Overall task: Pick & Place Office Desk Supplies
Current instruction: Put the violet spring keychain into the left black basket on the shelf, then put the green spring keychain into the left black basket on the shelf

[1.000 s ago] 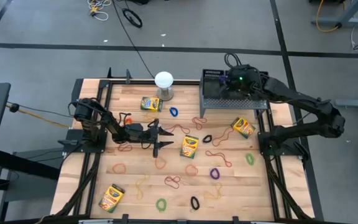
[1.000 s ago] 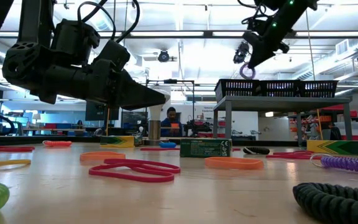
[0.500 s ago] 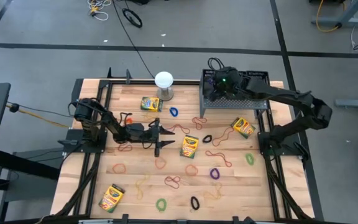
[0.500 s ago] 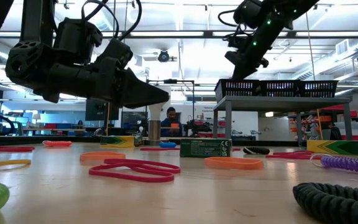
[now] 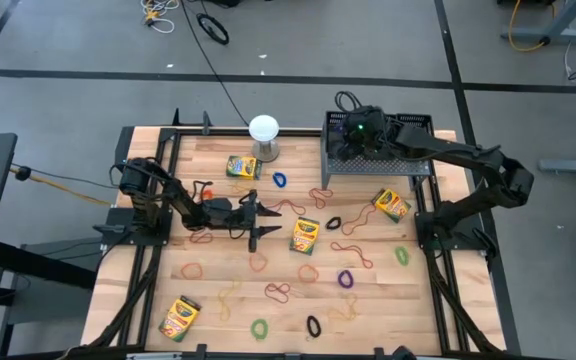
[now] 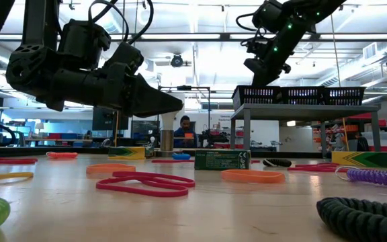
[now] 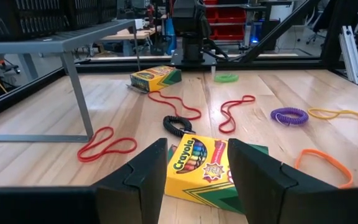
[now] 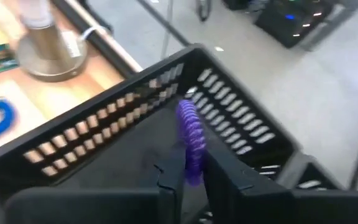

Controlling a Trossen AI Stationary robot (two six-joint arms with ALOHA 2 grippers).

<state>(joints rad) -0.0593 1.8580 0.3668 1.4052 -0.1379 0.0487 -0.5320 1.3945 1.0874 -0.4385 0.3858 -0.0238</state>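
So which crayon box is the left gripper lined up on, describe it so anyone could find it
Start at the grey perforated metal riser at the table's far right. Toward the table's middle from it lies a yellow-and-green crayon box, straight ahead of the open left gripper. Unlike the other boxes, it sits mid-table with a black coiled loop beside it.

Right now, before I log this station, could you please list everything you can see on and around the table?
crayon boxes: four, yellow-and-green, scattered over the table.
rubber bands: many, mixed colours, loose across the tabletop.
mesh bins: three, black, in a row on the riser.
riser: one, grey, at the table edge beside the globe.
globe: one, white, on a short stand.
person: one, in the room behind the table.
left gripper: one, dark, open, low over the table, facing the middle crayon box.
right gripper: one, dark, above a bin, with a purple coil band between its fingers.
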